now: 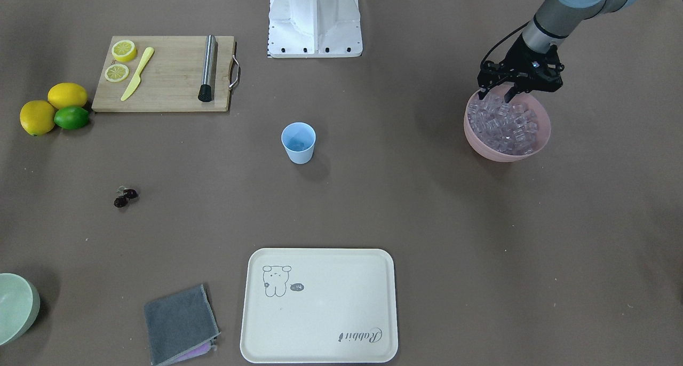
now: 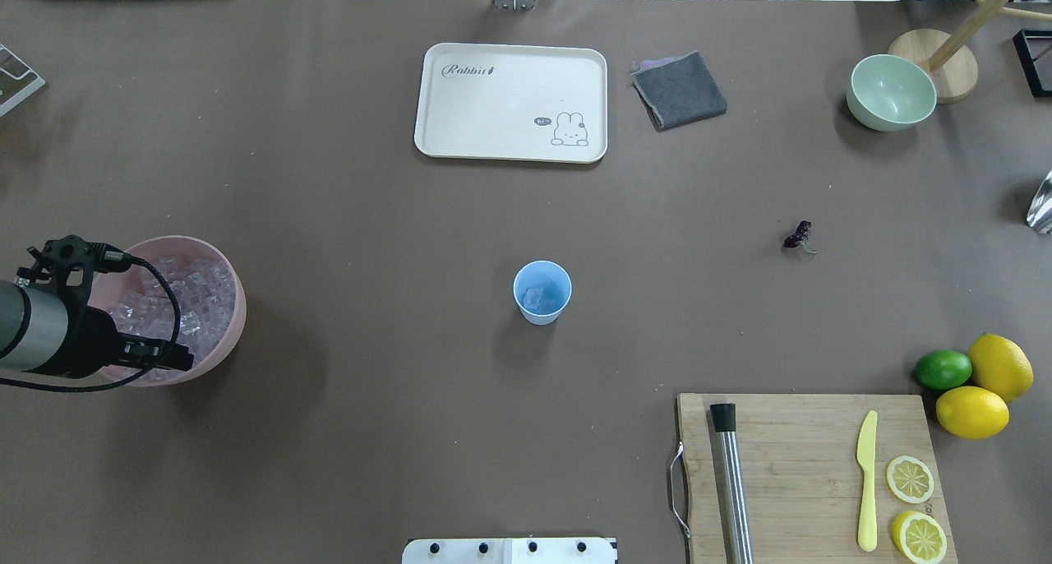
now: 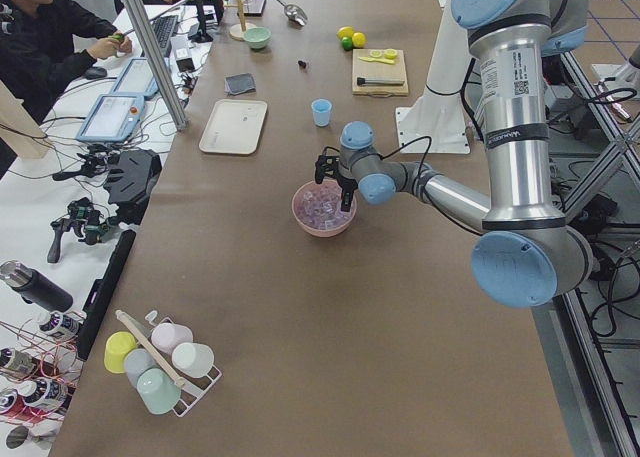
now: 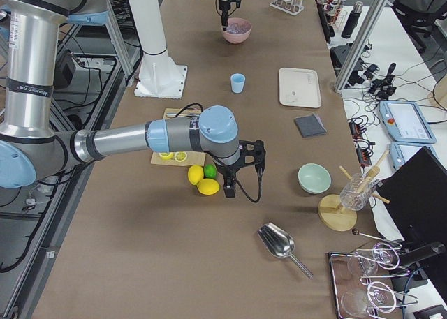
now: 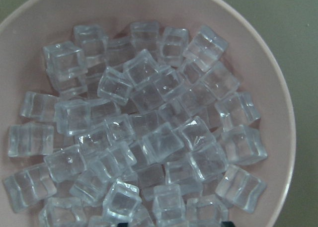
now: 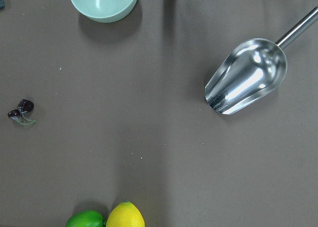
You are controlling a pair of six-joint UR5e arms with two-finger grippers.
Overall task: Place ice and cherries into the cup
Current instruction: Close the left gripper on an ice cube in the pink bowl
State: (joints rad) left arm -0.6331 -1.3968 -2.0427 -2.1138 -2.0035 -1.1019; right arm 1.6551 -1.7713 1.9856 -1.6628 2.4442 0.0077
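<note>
The left pincer [image 1: 497, 95] hangs, fingers apart, tips down at the ice [image 1: 507, 125] in the pink bowl [image 1: 483, 144], seemingly to pinch one cube for the cup [image 1: 298, 142] standing in the middle of the tabletop [image 1: 416, 206]; the cherries [image 1: 125, 197] lie well apart from it, and the right pincer [image 4: 244, 169] is wide open

I see a light blue cup [image 1: 298, 142], pink bowl [image 1: 501, 154] of clear purplish ice [image 1: 501, 123], dark maroon cherries [image 1: 125, 197], cream rabbit-print tray [image 1: 331, 323].

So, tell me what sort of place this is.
Most likely a robotics lab staging a drink-making trial. The large left arm works over a table, a person sits near screens, and a pink bowl holds ice.
</note>
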